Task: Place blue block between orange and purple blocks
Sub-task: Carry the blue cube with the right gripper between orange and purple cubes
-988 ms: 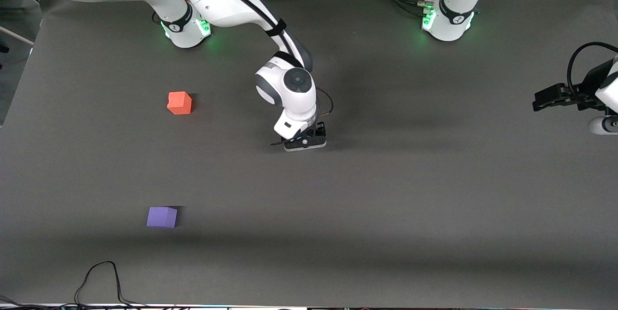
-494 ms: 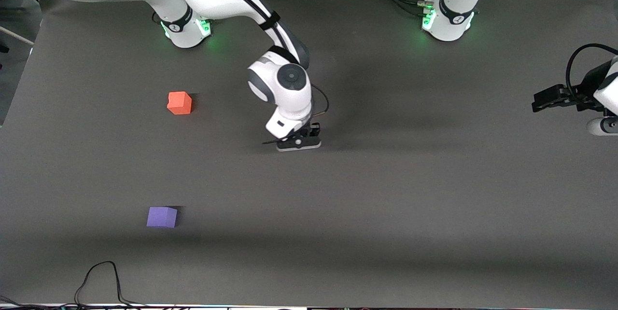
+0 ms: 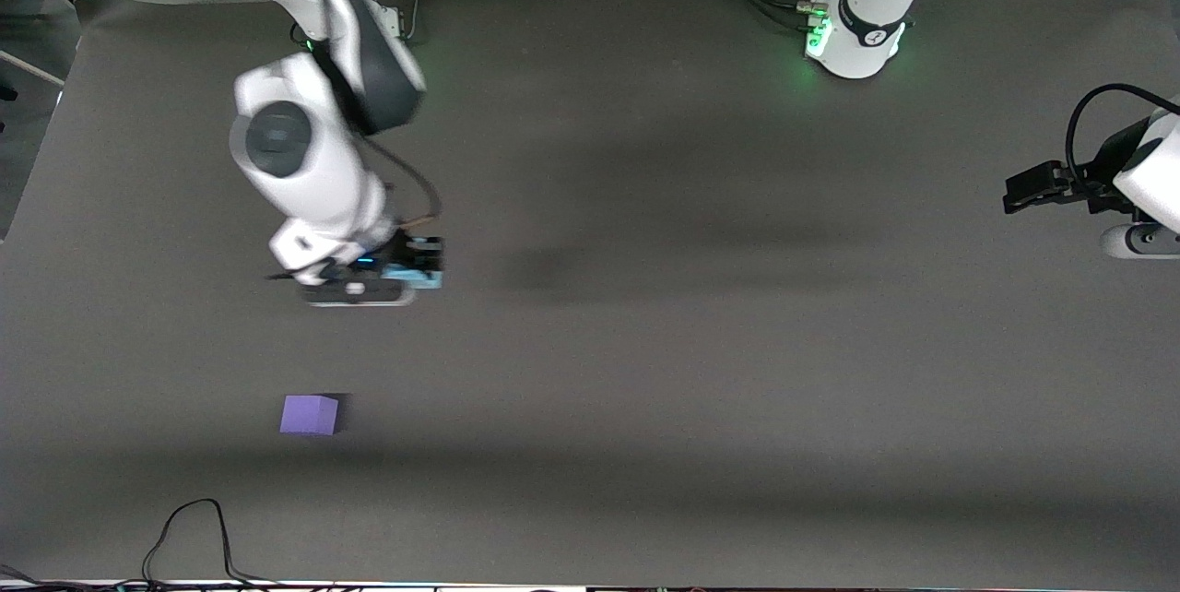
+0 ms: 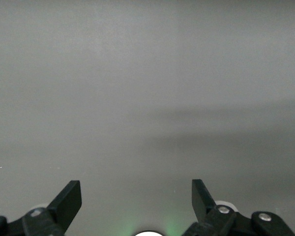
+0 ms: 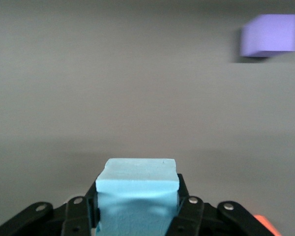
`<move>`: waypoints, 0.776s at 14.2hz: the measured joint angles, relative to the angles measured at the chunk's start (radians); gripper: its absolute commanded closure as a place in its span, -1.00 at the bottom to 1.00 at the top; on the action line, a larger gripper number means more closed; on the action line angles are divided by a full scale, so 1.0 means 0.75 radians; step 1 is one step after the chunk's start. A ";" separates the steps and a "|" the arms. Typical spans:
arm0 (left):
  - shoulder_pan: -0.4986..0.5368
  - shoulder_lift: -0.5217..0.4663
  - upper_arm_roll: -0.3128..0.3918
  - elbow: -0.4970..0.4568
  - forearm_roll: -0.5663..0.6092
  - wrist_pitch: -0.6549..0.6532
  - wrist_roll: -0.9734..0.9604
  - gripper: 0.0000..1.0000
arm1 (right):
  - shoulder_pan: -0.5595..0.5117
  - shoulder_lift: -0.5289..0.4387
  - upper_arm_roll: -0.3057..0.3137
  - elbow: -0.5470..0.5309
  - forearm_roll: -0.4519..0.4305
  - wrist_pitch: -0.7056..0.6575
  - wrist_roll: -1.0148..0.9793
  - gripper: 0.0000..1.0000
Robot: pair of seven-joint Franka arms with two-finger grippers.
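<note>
My right gripper (image 3: 392, 278) is shut on the light blue block (image 3: 415, 276) and holds it above the mat, at the right arm's end of the table. In the right wrist view the blue block (image 5: 137, 189) sits squeezed between the black fingers (image 5: 187, 206). The purple block (image 3: 309, 414) lies on the mat nearer the front camera and also shows in the right wrist view (image 5: 271, 34). The orange block is hidden by the right arm in the front view; only an orange sliver (image 5: 266, 223) shows at the wrist view's edge. My left gripper (image 3: 1019, 191) waits open and empty at the left arm's end; its wrist view (image 4: 136, 196) shows only mat.
A dark grey mat (image 3: 701, 371) covers the table. A black cable (image 3: 189, 527) loops at the mat's edge nearest the front camera, near the purple block. The two arm bases (image 3: 853, 34) stand along the mat's edge farthest from the front camera.
My right arm has swung from the table's middle toward its own end, carrying the blue block, and now covers the orange block. The left arm has barely moved.
</note>
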 measured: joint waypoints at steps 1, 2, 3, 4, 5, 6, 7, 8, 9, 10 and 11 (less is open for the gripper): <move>0.008 0.000 -0.007 0.000 0.000 0.000 0.000 -1.00 | 0.000 -0.039 -0.079 -0.061 0.000 0.012 -0.057 0.42; 0.014 0.000 -0.013 0.000 0.000 0.000 0.000 -1.00 | -0.001 -0.062 -0.156 -0.120 0.001 0.040 -0.126 0.42; 0.016 0.000 -0.017 0.000 0.000 0.001 0.000 -1.00 | -0.003 -0.071 -0.228 -0.187 0.002 0.098 -0.204 0.42; 0.017 0.000 -0.019 0.000 0.000 0.001 0.000 -1.00 | -0.004 -0.071 -0.289 -0.268 0.004 0.196 -0.285 0.42; 0.018 0.000 -0.022 0.000 0.000 0.001 0.000 -1.00 | -0.005 -0.065 -0.333 -0.368 0.017 0.330 -0.365 0.42; 0.020 0.000 -0.023 -0.001 0.000 0.001 0.000 -1.00 | -0.006 -0.051 -0.360 -0.473 0.053 0.474 -0.440 0.42; 0.021 0.000 -0.023 -0.001 0.000 0.001 0.000 -1.00 | -0.006 -0.029 -0.368 -0.560 0.099 0.587 -0.503 0.42; 0.022 0.000 -0.023 -0.001 0.000 0.001 0.000 -1.00 | -0.004 0.001 -0.368 -0.612 0.155 0.652 -0.553 0.42; 0.023 0.000 -0.023 -0.001 0.000 0.001 0.000 -1.00 | 0.000 0.036 -0.366 -0.635 0.227 0.691 -0.610 0.42; 0.023 0.000 -0.024 -0.001 0.000 0.001 0.000 -1.00 | 0.003 0.075 -0.364 -0.640 0.303 0.723 -0.672 0.42; 0.023 0.000 -0.025 -0.002 0.000 0.001 0.000 -1.00 | 0.005 0.112 -0.363 -0.638 0.375 0.752 -0.736 0.42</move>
